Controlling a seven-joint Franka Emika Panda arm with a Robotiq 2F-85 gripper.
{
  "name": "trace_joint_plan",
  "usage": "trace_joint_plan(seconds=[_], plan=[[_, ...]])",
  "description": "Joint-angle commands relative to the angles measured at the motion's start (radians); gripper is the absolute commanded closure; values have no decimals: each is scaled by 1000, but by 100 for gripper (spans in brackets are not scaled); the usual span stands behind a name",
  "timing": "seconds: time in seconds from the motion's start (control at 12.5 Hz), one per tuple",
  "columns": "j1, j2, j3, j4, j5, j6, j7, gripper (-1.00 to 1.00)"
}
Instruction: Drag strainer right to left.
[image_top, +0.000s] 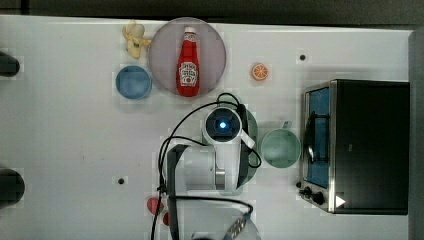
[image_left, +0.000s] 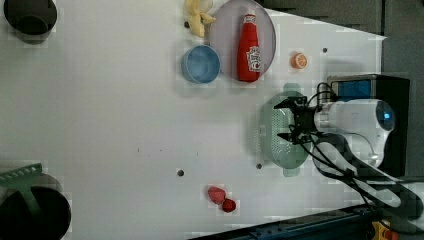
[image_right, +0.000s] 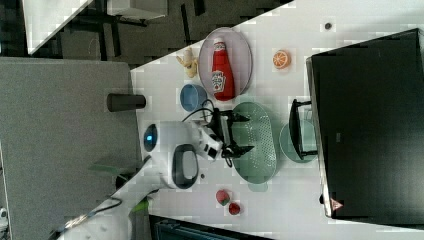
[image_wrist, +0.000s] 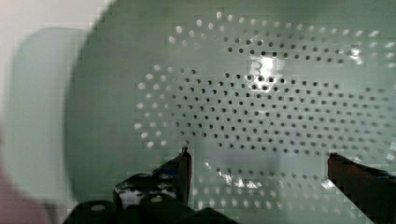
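Strainer, the pale sage-green round plastic colander (image_left: 280, 132), is sitting directly under the black pincer (image_left: 289, 120), whose spread fingers are hanging over its perforated bowl.

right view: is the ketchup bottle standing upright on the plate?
No. The ketchup bottle lies flat on its side across the round grey plate, label facing up.

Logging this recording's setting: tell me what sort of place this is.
Probably a lab tabletop staged as a mock kitchen: a white table holds a toaster oven, a ketchup bottle on a plate and a strainer, with the robot's gripper open over it.
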Motion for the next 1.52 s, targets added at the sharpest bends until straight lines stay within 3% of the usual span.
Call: trace_joint_plan(seconds=[0.08,0.72,0.88,1.52], plan=[[2,26,42,-38,27,50,52,-100],[68,55,60,-31,53,51,87,-100],[100,55,69,-28,91,51,161,-100],[270,74,115,12,95,43,395,-100]])
